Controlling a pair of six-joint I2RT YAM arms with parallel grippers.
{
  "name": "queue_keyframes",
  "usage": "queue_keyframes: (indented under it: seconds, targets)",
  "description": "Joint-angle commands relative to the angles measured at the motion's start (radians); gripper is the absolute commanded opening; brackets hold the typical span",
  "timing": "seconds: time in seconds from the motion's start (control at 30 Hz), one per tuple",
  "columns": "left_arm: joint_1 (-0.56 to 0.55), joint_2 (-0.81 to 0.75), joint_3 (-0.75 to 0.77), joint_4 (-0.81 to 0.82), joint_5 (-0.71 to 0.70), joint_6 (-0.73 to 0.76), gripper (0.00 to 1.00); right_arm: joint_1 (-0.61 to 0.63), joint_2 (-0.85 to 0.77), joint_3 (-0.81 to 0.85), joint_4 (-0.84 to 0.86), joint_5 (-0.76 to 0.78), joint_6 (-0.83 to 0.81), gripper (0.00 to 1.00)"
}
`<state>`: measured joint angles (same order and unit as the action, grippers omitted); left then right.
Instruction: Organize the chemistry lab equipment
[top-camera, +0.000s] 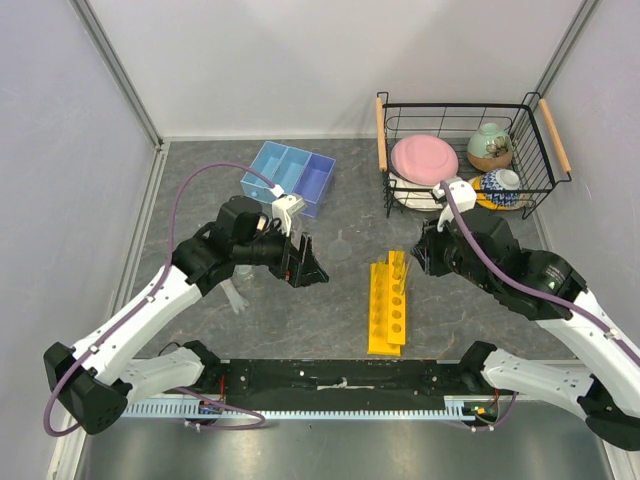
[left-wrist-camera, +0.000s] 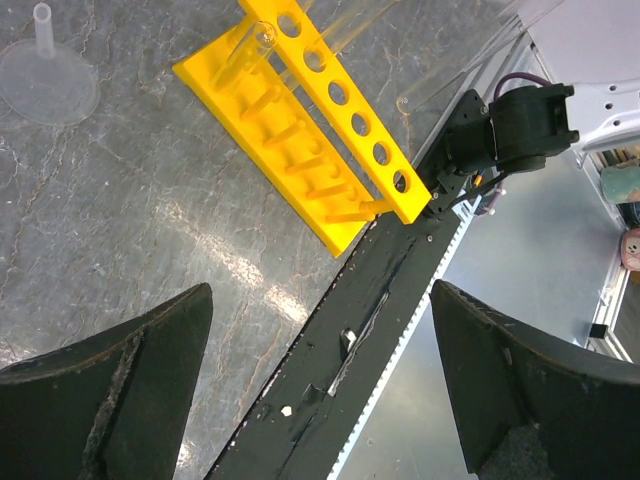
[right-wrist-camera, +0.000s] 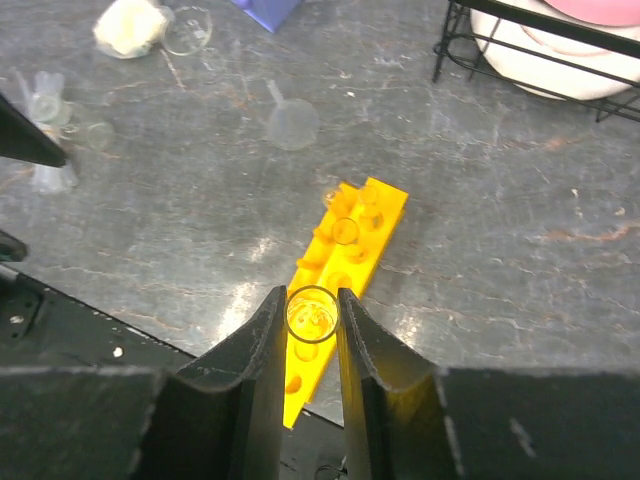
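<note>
The yellow rack (top-camera: 388, 305) lies on the table between my arms. My right gripper (right-wrist-camera: 313, 318) is shut on a clear test tube (right-wrist-camera: 313, 296), held upright over the rack (right-wrist-camera: 350, 250) above a near hole. One more test tube (right-wrist-camera: 345, 232) stands in a farther hole. In the top view the right gripper (top-camera: 408, 258) hangs over the rack's far end. My left gripper (top-camera: 308, 265) is open and holds nothing, left of the rack. Its fingers (left-wrist-camera: 110, 390) stand wide above the middle of the table, with the rack (left-wrist-camera: 300, 130) beyond. The blue tray (top-camera: 290, 177) sits at the back.
A clear funnel (right-wrist-camera: 292, 125) stands beyond the rack; another funnel (top-camera: 236, 297) sits under my left arm. A cream lump (right-wrist-camera: 128, 28) and a small beaker (right-wrist-camera: 188, 28) lie near the tray. The black wire basket (top-camera: 465, 110) with the pink plate and bowls stands back right.
</note>
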<state>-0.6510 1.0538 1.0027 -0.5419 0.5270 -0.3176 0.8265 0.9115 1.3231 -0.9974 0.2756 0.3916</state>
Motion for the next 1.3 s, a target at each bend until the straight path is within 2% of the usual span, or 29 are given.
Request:
queue_keyframes:
  seconds: [0.0, 0.37, 0.67, 1.27]
  targets:
    - [0.004, 0.011, 0.03, 0.006, -0.019, 0.032, 0.96, -0.001, -0.033, -0.05, -0.003, 0.102, -0.02, 0.23]
    - [0.004, 0.029, 0.031, 0.014, -0.007, 0.032, 0.95, 0.0, -0.091, -0.174, 0.1, 0.126, 0.016, 0.22]
    - [0.004, 0.029, 0.022, 0.014, -0.004, 0.038, 0.95, 0.0, -0.031, -0.168, 0.143, 0.112, 0.004, 0.22]
    - [0.004, 0.005, 0.01, 0.0, -0.019, 0.052, 0.95, 0.0, -0.046, -0.277, 0.229, 0.14, 0.003, 0.22]
